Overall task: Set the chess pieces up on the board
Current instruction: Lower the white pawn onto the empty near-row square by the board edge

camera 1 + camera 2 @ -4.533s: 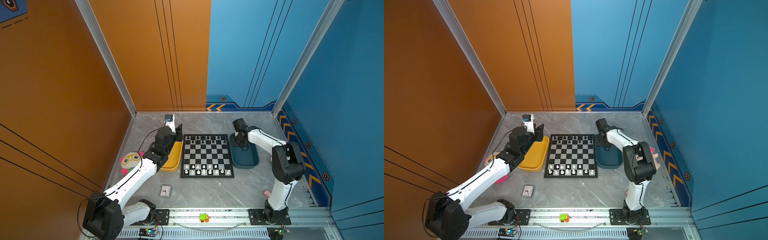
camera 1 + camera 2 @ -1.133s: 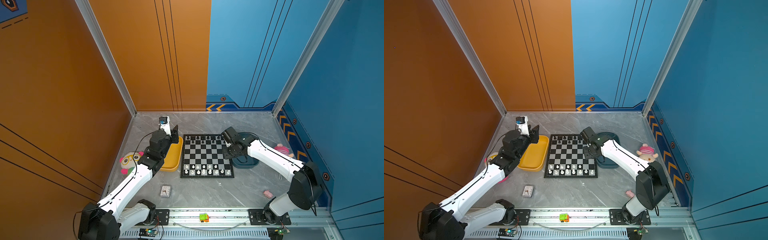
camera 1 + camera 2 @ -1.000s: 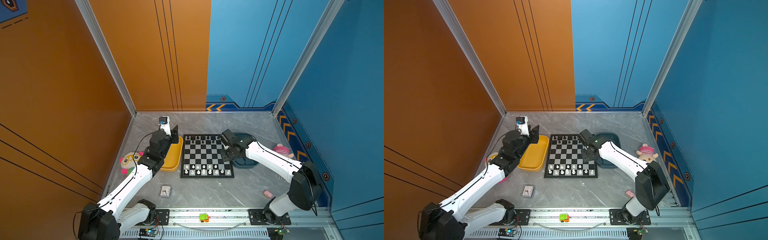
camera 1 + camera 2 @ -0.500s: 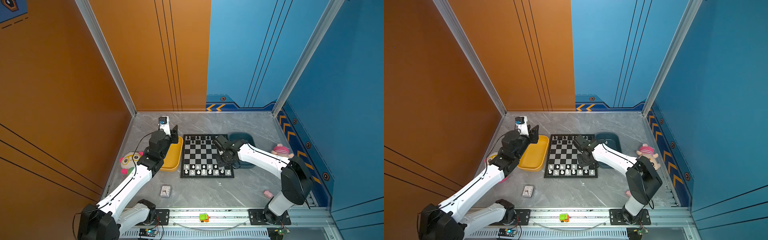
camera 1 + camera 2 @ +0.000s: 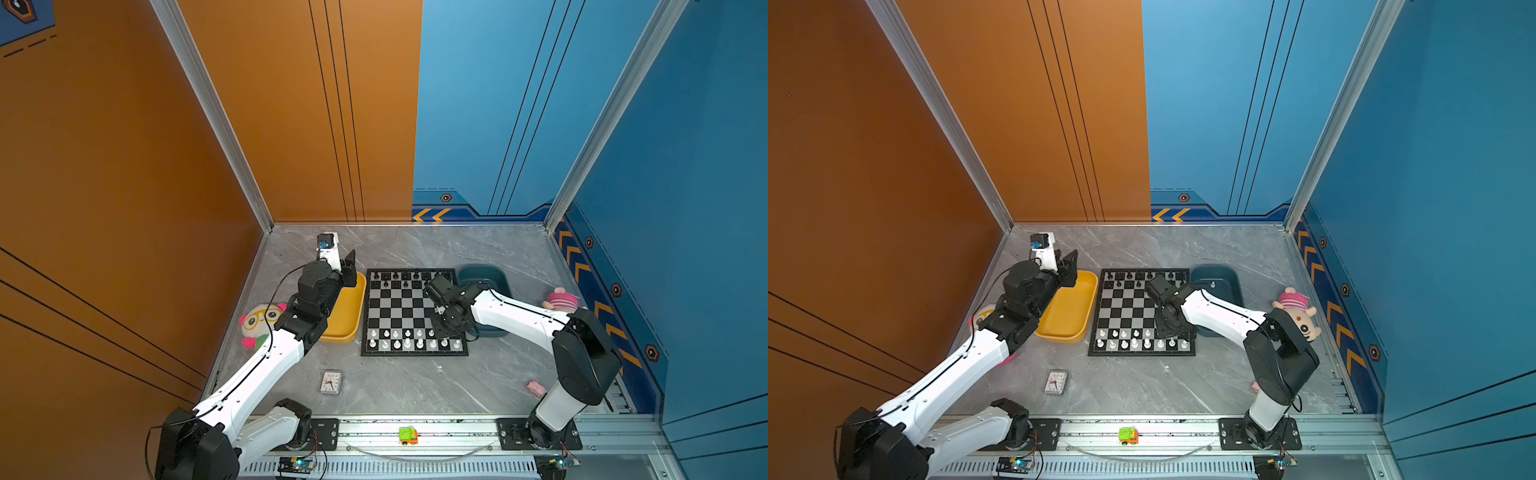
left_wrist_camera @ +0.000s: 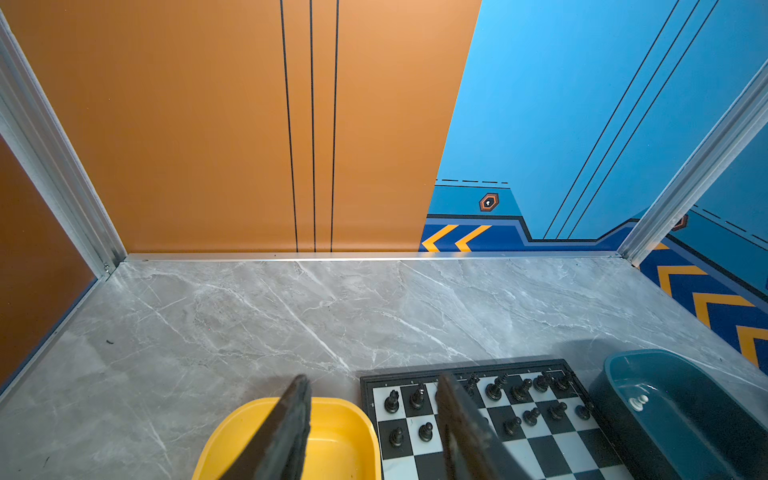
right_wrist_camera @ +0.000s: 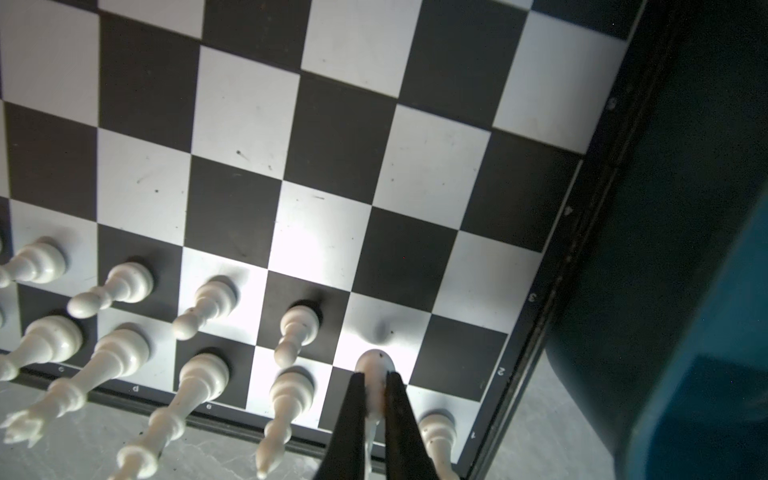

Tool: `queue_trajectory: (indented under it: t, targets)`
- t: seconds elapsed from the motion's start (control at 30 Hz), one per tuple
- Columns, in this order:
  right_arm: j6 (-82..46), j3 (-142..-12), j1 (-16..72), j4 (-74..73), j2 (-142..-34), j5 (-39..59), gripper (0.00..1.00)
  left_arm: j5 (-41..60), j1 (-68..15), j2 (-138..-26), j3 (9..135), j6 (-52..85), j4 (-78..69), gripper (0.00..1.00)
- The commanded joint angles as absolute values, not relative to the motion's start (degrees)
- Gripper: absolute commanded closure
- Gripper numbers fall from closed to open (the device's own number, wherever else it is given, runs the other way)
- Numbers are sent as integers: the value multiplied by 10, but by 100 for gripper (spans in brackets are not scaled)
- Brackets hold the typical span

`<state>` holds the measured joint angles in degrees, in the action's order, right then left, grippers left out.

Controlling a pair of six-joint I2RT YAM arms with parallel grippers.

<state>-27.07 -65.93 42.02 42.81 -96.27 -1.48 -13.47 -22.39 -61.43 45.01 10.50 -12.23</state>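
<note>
Because the near two rows of the board (image 5: 395, 309) belonged to white, the right gripper (image 7: 374, 376) was closed on a white pawn (image 7: 372, 360). It held the pawn by its upper part, so the rounded base pointed down at a light square in the second row from the near edge, one file in from the right side. A soft shadow lay on that square just beyond the base, so the pawn seemed very close to it. Whether it touched could not be told. That square looked like the next gap, since other white chess pieces (image 5: 407, 338) filled the squares to its left in that row and stood along the near row. The slim fingers came in steeply, probably to avoid knocking the neighbours just beside them. Black pieces (image 5: 395, 276) stood along the far rows of the board. One small white piece (image 6: 638, 402) lay in the teal tray (image 5: 494, 276) just right of the board, likely meant for the bare edge square beside the pawn's target. The left gripper (image 6: 374, 378) hung with its jaws apart and nothing between them. It was above the far end of the yellow tray (image 5: 349, 316) left of the board, which showed no pieces in its visible part. This placing kept it clear of the other arm's work over the marbled surface (image 5: 415, 382).
</note>
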Motion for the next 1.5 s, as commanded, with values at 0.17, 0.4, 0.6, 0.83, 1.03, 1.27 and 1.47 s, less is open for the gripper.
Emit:
queue_trajectory:
  t: [0.17,0.4,0.6,0.83,1.03,1.27,1.47]
  targets:
    - [-281,-654,422,416,-982,-11,100,-130,-217,-612,445,105,-125,49]
    - [-282,-654,419,412,-984,-14,100,-129,-216,-614,444,106,-125,49]
    - [-283,-652,418,413,-984,-14,100,-128,-216,-614,444,107,-125,49]
    - [-283,-648,417,413,-983,-14,100,-127,-216,-613,444,107,-125,49]
    - [-283,-645,417,412,-983,-16,100,-127,-216,-613,444,107,-125,49]
    - [-284,-642,417,409,-984,-14,98,-127,-216,-613,444,107,-125,49]
    - [-286,-641,417,407,-985,-15,94,-127,-215,-616,445,107,-125,49]
